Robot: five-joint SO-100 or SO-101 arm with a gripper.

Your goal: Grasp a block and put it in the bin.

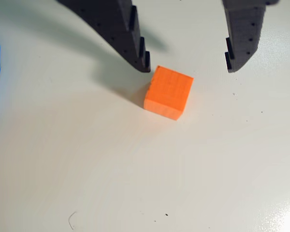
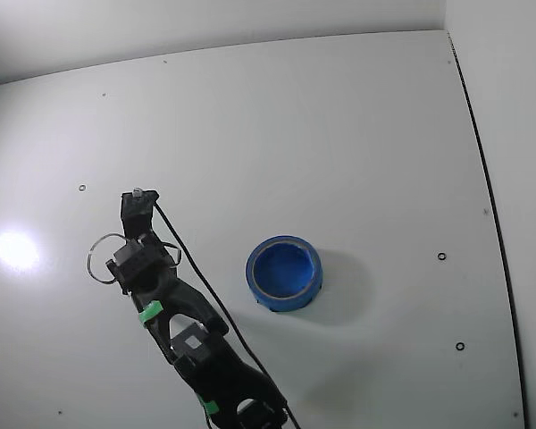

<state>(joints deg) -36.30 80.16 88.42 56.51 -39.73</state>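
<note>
Orange block (image 1: pixel 168 92) on the white tabletop (image 1: pixel 135 169), just below my tool (image 1: pixel 188 67), nearer one finger. Tool part open, empty. I should shift to centre the block, descend, then close. Bin (image 2: pixel 284 272) stands apart.

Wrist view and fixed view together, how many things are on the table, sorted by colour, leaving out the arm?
Orange: 1, the block, seen in the wrist view between the open gripper fingers.
Blue: 1, the bin, round, nothing inside it.
Total: 2
</note>
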